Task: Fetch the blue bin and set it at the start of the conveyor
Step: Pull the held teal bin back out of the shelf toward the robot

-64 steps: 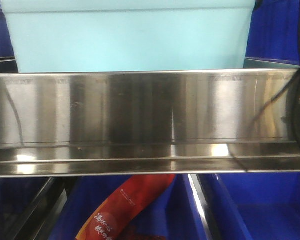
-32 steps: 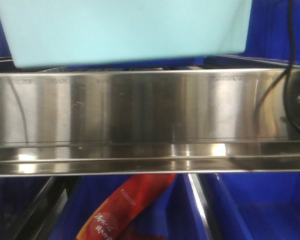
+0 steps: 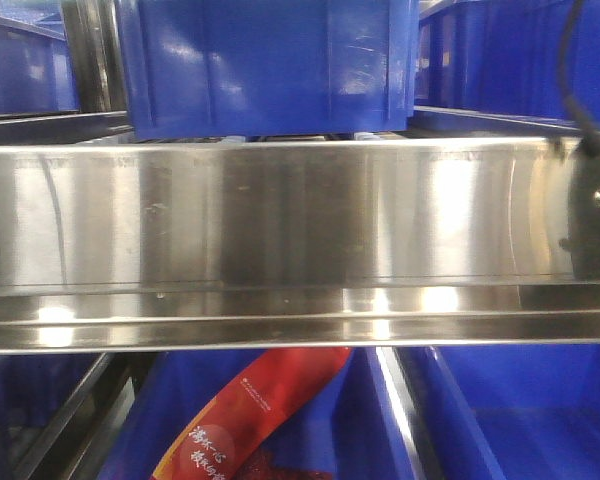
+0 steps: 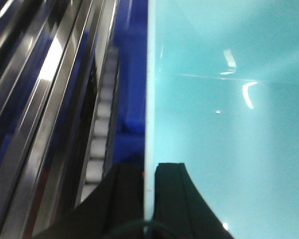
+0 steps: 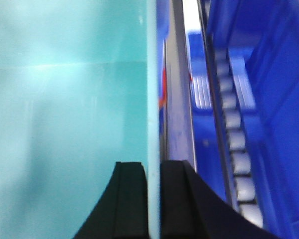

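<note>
While the left gripper (image 4: 148, 170) pinches the blue bin (image 4: 229, 129) by its thin left wall, the right gripper (image 5: 153, 168) clamps the right wall. Steel rails (image 5: 179, 99) run close along both edges

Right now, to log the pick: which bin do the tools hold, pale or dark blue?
The pale aqua bin: left tool and right tool each pinch its thin rim. The dark blue bin sits ungripped.

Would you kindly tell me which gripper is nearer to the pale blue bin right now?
Neither: both touch it. The left gripper clamps one thin wall of the blue bin, and the right gripper clamps a wall too.
</note>
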`<state>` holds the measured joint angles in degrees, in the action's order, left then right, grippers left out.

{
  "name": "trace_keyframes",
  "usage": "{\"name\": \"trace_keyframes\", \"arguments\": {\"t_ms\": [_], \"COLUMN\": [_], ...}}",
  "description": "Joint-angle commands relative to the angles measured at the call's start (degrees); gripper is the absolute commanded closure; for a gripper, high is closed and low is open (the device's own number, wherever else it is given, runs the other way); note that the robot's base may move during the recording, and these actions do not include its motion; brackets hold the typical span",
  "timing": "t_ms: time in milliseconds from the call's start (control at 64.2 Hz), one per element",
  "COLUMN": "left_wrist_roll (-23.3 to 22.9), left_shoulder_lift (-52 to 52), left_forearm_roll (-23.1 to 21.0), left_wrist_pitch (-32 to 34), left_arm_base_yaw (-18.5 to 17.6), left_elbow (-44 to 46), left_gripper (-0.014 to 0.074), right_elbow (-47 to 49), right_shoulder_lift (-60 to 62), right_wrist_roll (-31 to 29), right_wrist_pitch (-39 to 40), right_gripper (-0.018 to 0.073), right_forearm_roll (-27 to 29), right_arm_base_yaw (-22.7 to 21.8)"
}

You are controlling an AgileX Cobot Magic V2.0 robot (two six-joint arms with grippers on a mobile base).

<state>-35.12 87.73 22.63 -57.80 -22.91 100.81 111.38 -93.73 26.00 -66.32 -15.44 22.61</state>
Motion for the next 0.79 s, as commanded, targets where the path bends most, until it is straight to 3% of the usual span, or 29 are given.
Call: {"name": "trace_keyframes", "arguments": {"t_ms": [0, 343, 779], "left_wrist_roll": [1.7, 5.0, 5.0], "left_shoulder_lift": [-1.0, -1.3, -1.9], "left_forearm_roll": [2.1, 2.0, 1.9], "left_wrist_pitch": [0.0, -1.0, -0.7], "left_arm_base_yaw": [-0.2, -0.2, -0.2], "left_elbow": [3.2, 7.7, 8.6], "left_gripper": [0.0708, 0.0708, 0.0708], "right_elbow": [1.1, 1.7, 6.5], "right_shoulder_lift": [1.8, 2.9, 3.0], "right_wrist_roll": [0.0, 0.0, -0.2], "right_wrist_pitch": [1.3, 2.4, 0.4], "right_gripper": [0.0719, 0.0719, 0.0719], "right_forearm_roll": [-1.9, -2.1, -3.8], "right_arm_base_yaw": [0.3, 0.4, 0.4]}}
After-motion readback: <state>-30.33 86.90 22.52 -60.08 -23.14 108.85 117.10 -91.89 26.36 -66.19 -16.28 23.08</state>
